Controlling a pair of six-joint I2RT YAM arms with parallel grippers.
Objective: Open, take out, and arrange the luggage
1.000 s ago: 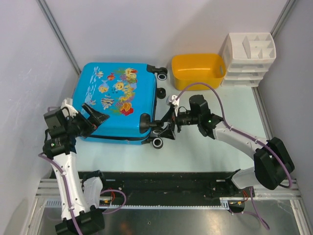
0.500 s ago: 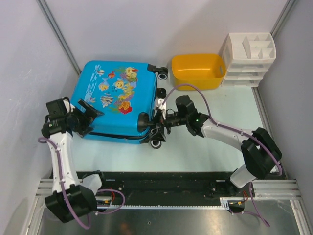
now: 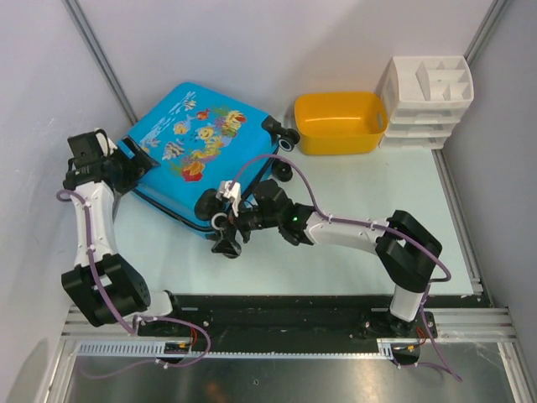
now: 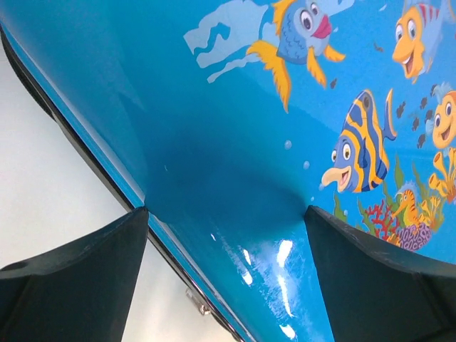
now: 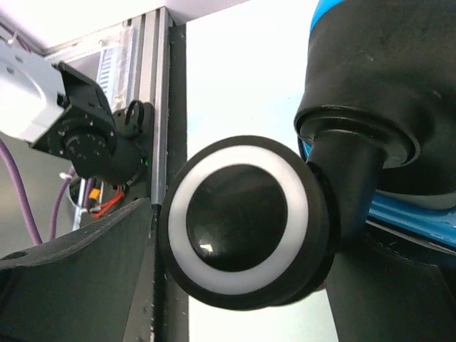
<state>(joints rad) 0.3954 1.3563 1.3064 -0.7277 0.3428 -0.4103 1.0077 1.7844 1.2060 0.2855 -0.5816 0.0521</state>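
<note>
The luggage [image 3: 201,138], a bright-blue hard shell with a fish print, lies flat and turned at an angle on the table. My left gripper [image 3: 137,159] is at its left corner. In the left wrist view the jaws [image 4: 224,214] stand wide apart, with the shell's edge [image 4: 235,142] and black zipper band between them. My right gripper [image 3: 225,220] is at the near corner, open. A black wheel with a white ring [image 5: 242,285] fills the gap between its fingers [image 5: 85,271]. I cannot tell whether the pads press on it.
A yellow tub [image 3: 340,122] and a white drawer organiser [image 3: 426,101] stand at the back right. Two more suitcase wheels [image 3: 285,141] point toward the tub. The left wall is close behind my left arm. A black rail [image 3: 285,311] runs along the near edge.
The suitcase has swung clockwise. Its near wheel corner moved left with my right gripper. My left gripper moved toward the back along the left corner.
</note>
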